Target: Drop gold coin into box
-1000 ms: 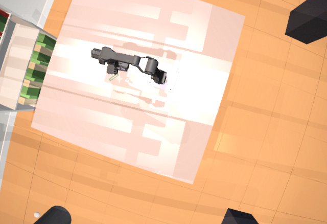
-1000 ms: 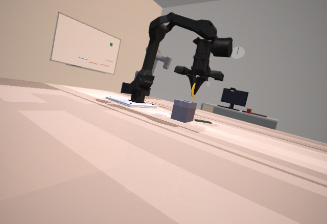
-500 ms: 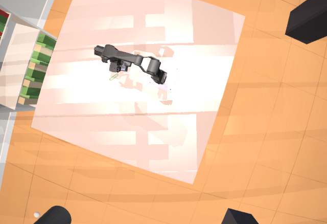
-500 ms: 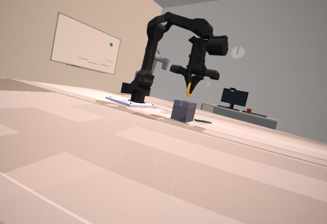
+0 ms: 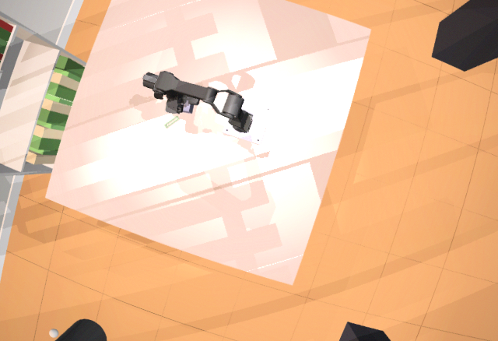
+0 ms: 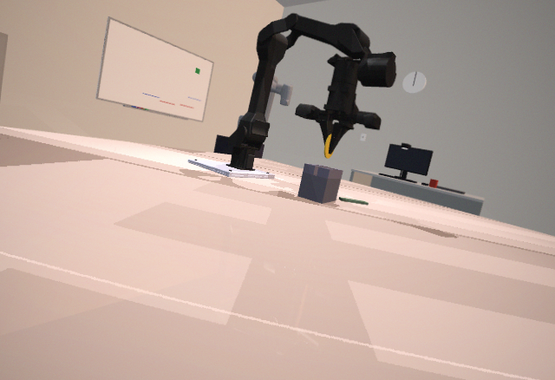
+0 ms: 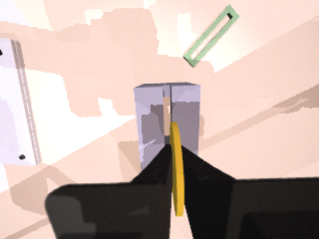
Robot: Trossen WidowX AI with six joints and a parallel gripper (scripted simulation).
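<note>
The black parallel-jaw gripper [image 6: 332, 139] is clamped on the thin gold coin [image 7: 174, 169], which it holds on edge between its two dark fingers and which hangs in the air above the closed grey box [image 6: 320, 183], not touching it. In the wrist view the coin's rim points down toward the narrow slot [image 7: 166, 117] in the box lid, lying nearly in line with it (a shade to the slot's right, as that camera sees it). The exterior view shows a plain gap between the coin's lower edge and the lid. The shallow dark-green holder [image 7: 211, 36], a long frame lying flat on the pale pink table top [image 6: 134, 250], sits just beside the box on its far side from the arm's white base plate [image 6: 231, 168].
</note>
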